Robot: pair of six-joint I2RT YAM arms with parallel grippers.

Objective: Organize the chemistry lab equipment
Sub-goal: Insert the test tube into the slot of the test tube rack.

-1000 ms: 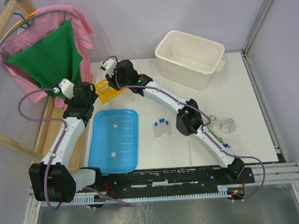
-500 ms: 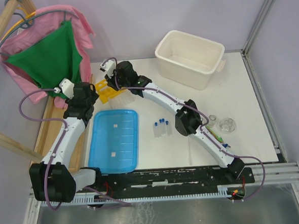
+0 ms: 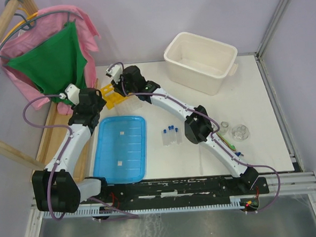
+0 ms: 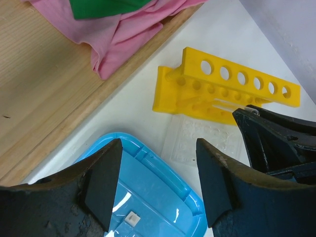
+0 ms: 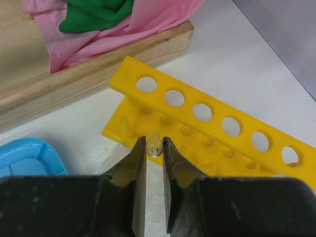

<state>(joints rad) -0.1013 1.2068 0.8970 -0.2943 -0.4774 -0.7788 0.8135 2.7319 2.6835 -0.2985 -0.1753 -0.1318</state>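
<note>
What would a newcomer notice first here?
The right gripper pinching a small clear tube right at the yellow tube rack, far left on the table. Next, the bright blue lid lying flat on the near left, and the large white tub at the far edge.

Robot lab: white table (image 3: 264, 106) (aluminium rail (image 3: 296, 181) in front), lilac walls (image 3: 141, 23).

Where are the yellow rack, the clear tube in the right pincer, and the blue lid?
yellow rack (image 5: 188, 104), right wrist view, top plate between holes.
clear tube (image 5: 154, 148), right wrist view, its round end.
blue lid (image 3: 128, 148), top external view, flat middle.
</note>
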